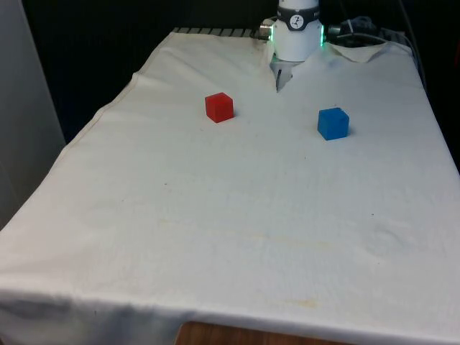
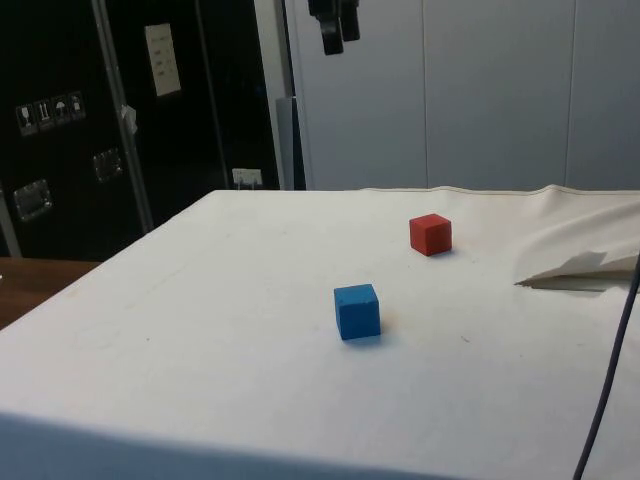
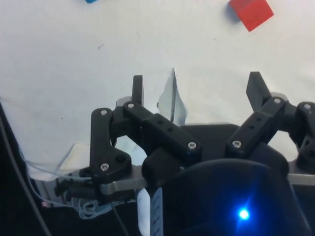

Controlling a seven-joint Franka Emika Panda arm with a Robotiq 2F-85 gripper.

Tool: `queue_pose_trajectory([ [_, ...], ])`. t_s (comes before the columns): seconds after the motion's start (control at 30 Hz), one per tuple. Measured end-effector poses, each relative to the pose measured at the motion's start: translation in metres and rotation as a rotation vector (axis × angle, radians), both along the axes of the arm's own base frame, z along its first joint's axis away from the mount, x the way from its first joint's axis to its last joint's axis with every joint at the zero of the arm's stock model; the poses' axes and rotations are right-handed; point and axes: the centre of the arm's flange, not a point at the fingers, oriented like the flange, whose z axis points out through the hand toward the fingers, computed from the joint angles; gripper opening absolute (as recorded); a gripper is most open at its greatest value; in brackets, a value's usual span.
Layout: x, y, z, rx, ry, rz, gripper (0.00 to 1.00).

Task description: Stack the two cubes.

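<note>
Red cube [image 1: 219,107] on white cloth [image 1: 237,215], toward the front view's left, far half of table. Blue cube [image 1: 333,123] toward the front view's right, slightly nearer the camera, well apart from red. Both flat on cloth, upright, unstacked. Robot base [image 1: 297,32] at far edge between the two, further back.

Side view: blue cube [image 2: 357,311] nearer, red cube [image 2: 431,234] further and to its right, clear gap between them. Rumpled fold of cloth [image 2: 580,265] at right edge, dark cable [image 2: 610,380] across it. Gripper [image 2: 335,25] high above table, at top of frame, well clear of both cubes.

Wrist view: gripper [image 3: 197,91] with fingers [image 3: 137,90] spread wide, holding nothing. Red cube [image 3: 251,12] far beyond one fingertip, sliver of blue cube [image 3: 91,1] at frame edge, cloth below
</note>
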Motion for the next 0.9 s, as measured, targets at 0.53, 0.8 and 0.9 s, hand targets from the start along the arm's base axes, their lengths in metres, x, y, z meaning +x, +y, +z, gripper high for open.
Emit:
queue_pose_trajectory([
  [0.53,-0.040,0.002,-0.007,-0.026,-0.055,0.006,1.00],
  [0.8,-0.057,0.002,-0.010,-0.032,-0.084,0.012,1.00],
  [0.9,-0.064,0.002,-0.012,-0.030,-0.097,0.014,1.00],
])
